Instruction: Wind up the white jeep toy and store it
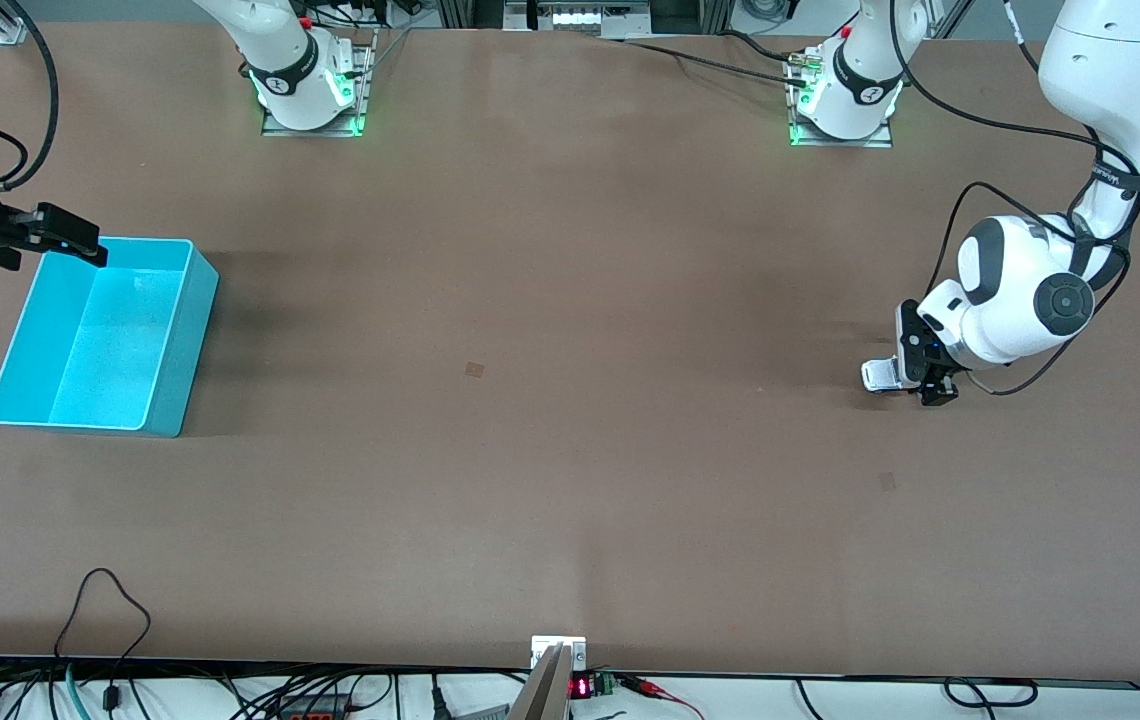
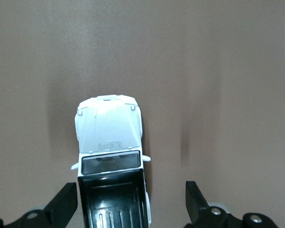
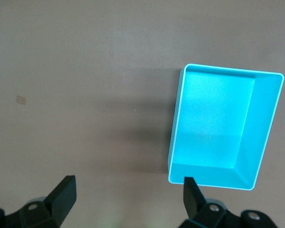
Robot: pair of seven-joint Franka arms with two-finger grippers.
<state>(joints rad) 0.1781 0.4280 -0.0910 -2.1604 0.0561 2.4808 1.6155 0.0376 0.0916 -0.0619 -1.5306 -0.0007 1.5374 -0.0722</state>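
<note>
Brown worktop (image 1: 570, 420), mostly bare. Turquoise bin (image 1: 170, 345) at the right arm's end, open top, nothing inside. Small pale marks on the surface near the middle and toward the left arm's end. Cables along the edge nearest the front camera. Nothing between jeep and bin but open worktop; the two well apart, at either end.

White jeep toy (image 1: 880, 374) on the worktop at the left arm's end, upright on its wheels. In the front view only a white end shows, poking out from under the left gripper toward the bin end; the rest is covered by the gripper. Long axis roughly along the worktop's length. In the left wrist view, white hood (image 2: 109, 128) leads away from the camera, then windshield, then black roof panel (image 2: 113, 199) running under the wrist.

Left gripper (image 1: 915, 375) low over the jeep, fingers (image 2: 64, 204) spread wide, one just beside the roof panel, the other apart from it, not gripping anything.

Right gripper (image 1: 65, 235) up over the bin's rim, at the corner farther from the front camera; fingers (image 3: 192, 192) wide apart, holding nothing. Right arm waiting.
</note>
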